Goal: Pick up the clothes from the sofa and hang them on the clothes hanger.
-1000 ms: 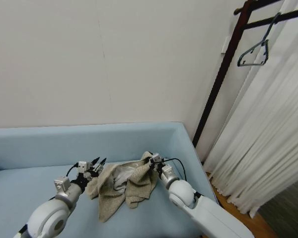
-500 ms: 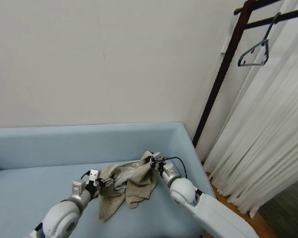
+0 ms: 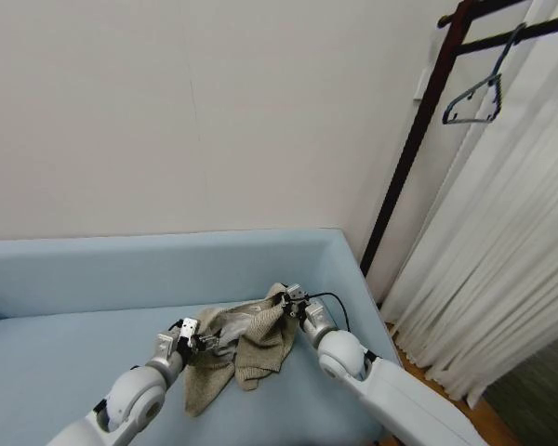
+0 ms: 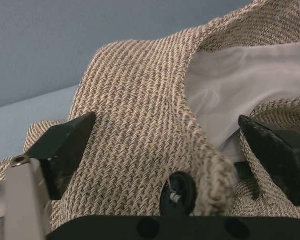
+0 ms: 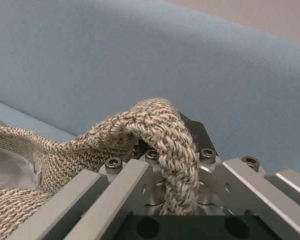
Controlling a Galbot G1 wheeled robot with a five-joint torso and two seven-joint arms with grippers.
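Observation:
A beige knit garment [image 3: 246, 346] with a white lining [image 4: 240, 80] lies crumpled on the light blue sofa [image 3: 65, 362]. My left gripper [image 3: 202, 338] is at the garment's left edge, open. In the left wrist view its black fingertips [image 4: 65, 147] stand wide apart over the knit [image 4: 140, 115], near a dark button [image 4: 178, 192]. My right gripper [image 3: 287, 301] is at the garment's upper right corner, shut on a rolled fold of the knit [image 5: 172, 150]. A dark clothes hanger [image 3: 471, 98] hangs from the rack bar at the upper right.
The dark rack pole [image 3: 409, 153] slants up beside the sofa's right end. White curtains [image 3: 502, 279] hang to the right of it. The sofa back [image 3: 167, 265] rises just behind the garment, against a plain wall. Wood floor [image 3: 428, 376] lies below the curtains.
My left gripper has come down and now reaches over the garment's left edge. The right gripper has kept its hold and barely moved.

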